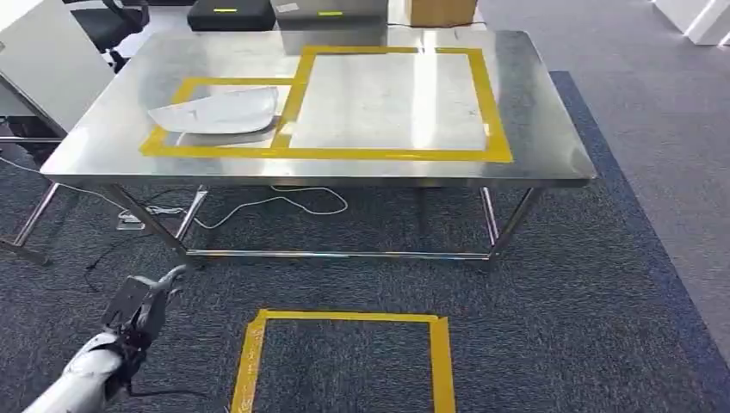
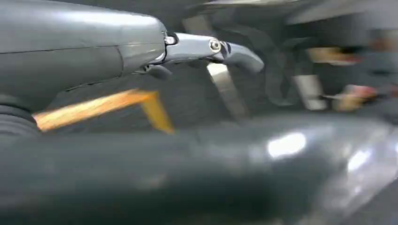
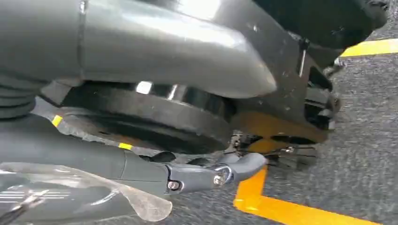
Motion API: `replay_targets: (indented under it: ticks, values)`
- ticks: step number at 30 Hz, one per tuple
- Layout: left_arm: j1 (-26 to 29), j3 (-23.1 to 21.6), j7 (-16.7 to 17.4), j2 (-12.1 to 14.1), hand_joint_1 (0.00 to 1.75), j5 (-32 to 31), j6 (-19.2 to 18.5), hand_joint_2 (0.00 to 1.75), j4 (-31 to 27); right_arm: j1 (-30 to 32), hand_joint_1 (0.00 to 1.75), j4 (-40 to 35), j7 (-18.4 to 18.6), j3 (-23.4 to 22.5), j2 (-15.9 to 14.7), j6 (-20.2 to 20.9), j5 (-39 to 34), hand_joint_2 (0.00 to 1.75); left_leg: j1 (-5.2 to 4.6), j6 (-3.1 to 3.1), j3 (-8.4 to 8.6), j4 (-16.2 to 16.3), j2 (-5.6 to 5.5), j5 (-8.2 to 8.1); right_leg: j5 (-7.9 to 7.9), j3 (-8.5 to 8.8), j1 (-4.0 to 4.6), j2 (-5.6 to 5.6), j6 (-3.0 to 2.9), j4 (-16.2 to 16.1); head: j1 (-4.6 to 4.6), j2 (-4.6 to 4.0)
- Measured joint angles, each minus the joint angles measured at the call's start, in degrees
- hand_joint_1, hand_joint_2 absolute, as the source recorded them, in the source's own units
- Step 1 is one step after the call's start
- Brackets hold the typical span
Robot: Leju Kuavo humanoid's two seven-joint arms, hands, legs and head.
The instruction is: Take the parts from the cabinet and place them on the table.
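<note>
A white bagged part lies flat in the smaller yellow-taped box at the left of the steel table. The larger taped box beside it holds nothing. My left hand hangs low at the bottom left, well short of the table, with its fingers stretched out and nothing in them. In the right wrist view my right hand hangs over the carpet, and its fingers hold nothing.
A yellow tape square marks the blue carpet in front of the table. Cables trail under the table. Black devices and a cardboard box stand behind the table's far edge. A white unit stands at the left.
</note>
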Motion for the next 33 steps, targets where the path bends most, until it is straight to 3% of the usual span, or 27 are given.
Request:
replay_targets:
  ticks: [3, 4, 5, 6, 7, 8, 9, 10, 13, 21, 28, 32, 33]
  values:
    - [0.99, 1.38, -0.83, -0.32, 0.00, 0.96, -0.42, 1.75, 1.91, 0.19, 0.00, 0.00, -0.15, -0.30, 0.00, -0.24, -0.55, 1.75, 0.18, -0.25, -0.76, 3.16, 0.05, -1.66, 0.35, -0.40, 0.01, 0.04, 0.08, 0.03, -0.11, 0.00]
    - [3.98, 5.44, -2.33, -1.25, 0.00, 3.15, -1.47, 1.75, 8.90, 0.70, 0.00, 0.22, -0.74, -1.81, 0.00, -0.98, -2.84, 1.75, 1.16, -1.27, -0.56, 7.59, 0.04, -1.31, 1.06, -1.89, -0.22, -0.23, 0.18, 0.56, 0.04, 0.00]
    - [6.31, 10.14, -2.02, -1.88, 0.00, 5.23, -2.87, 1.75, 17.14, 0.48, 0.00, 1.05, -0.92, -4.13, 0.07, -2.29, -4.90, 1.75, 3.24, -3.91, 10.48, -9.25, 0.29, 2.58, 1.01, -4.09, -0.70, -0.37, 0.85, 3.08, -0.02, 0.00]
    - [6.74, 11.35, -2.08, -2.45, 0.00, 5.73, -3.24, 1.75, 19.27, 0.33, 0.00, 1.55, -0.92, -4.72, 0.05, -2.69, -5.29, 0.00, 2.67, -4.39, 10.83, -10.67, -0.36, 0.85, 0.71, -4.95, -0.51, -0.29, 1.31, 4.09, -0.18, 0.00]
    - [7.60, 12.44, -2.28, -2.36, 0.00, 6.26, -3.53, 1.75, 20.89, 0.34, 0.00, 1.90, -0.74, -5.12, 0.11, -2.80, -5.56, 0.00, 2.61, -1.08, 10.39, -10.18, -0.42, 1.61, 0.73, -5.08, -0.43, -0.27, 1.49, 4.20, 0.42, 0.00]
    - [8.37, 13.26, -2.61, -2.71, 0.00, 6.17, -3.81, 1.75, 22.37, 0.33, 0.00, 2.30, -0.77, -5.58, 0.11, -2.80, -5.80, 0.00, 2.43, -1.21, 10.28, -10.04, -0.43, 1.87, 0.89, -5.12, -0.50, -0.28, 1.72, 4.22, 0.24, 0.00]
    - [8.99, 13.94, -2.85, -2.87, 0.00, 6.06, -3.68, 0.00, 23.81, 0.34, 0.00, 2.76, -0.61, -5.88, 0.11, -2.80, -5.95, 0.00, 2.38, -1.47, 10.23, -9.89, -0.38, 1.51, 1.07, -5.10, -0.53, -0.27, 1.95, 4.02, 0.37, 0.00]
    - [9.52, 14.44, -3.38, -3.17, 0.00, 5.89, -3.08, 0.00, 25.16, 0.31, 0.00, 3.28, -0.53, -6.18, 0.13, -2.80, -5.95, 0.00, 2.22, -1.04, 10.08, -9.88, -0.41, 1.80, 1.27, -5.12, -0.68, -0.29, 2.25, 3.90, 0.30, 0.00]
    - [9.93, 15.57, -3.73, -3.80, 0.00, 5.41, -1.91, 0.00, 27.56, -0.08, 0.00, 4.46, -0.46, -6.56, 0.20, -2.10, -5.91, 0.00, 2.00, -0.62, 9.82, -9.88, -0.41, 2.13, 1.81, -5.11, -0.93, -0.33, 2.79, 3.46, 0.35, 0.00]
    - [9.95, 17.02, -3.40, -5.25, 0.00, 5.54, -0.48, 0.00, 30.58, -0.59, 0.00, 6.43, -0.61, -6.60, 0.55, -1.75, -5.56, 0.00, 1.63, -0.08, 9.69, -9.85, -0.41, 2.53, 2.41, -5.12, -1.31, -0.32, 3.26, 3.22, 0.31, 0.00]
    - [9.72, 17.76, 5.64, -7.72, 0.00, 3.42, 6.01, 0.00, 31.71, -1.35, 0.00, 7.63, 2.23, -6.54, 0.72, -2.19, -5.29, 0.00, 1.60, -0.08, 9.68, -9.85, -0.41, 2.68, 2.56, -5.16, -1.34, -0.33, 3.33, 3.21, 0.28, 0.00]
    - [9.63, 17.74, 9.23, -9.77, 0.00, 1.98, 7.53, 0.00, 31.95, -1.35, 0.00, 7.63, 4.32, -6.45, 0.72, -2.63, -5.62, 0.00, 1.53, -0.03, 9.65, -9.67, -0.40, 2.70, 2.73, -5.16, -1.42, -0.33, 3.41, 3.10, 0.28, 0.00]
    - [9.57, 17.69, 9.85, -10.12, 0.00, 1.51, 7.69, 0.00, 32.00, -1.37, 0.00, 7.63, 4.79, -6.45, 0.72, -2.65, -5.82, 0.00, 1.47, 0.24, 9.43, -9.39, -0.45, 2.73, 2.92, -5.25, -1.59, -0.35, 3.61, 3.03, 0.24, 0.00]
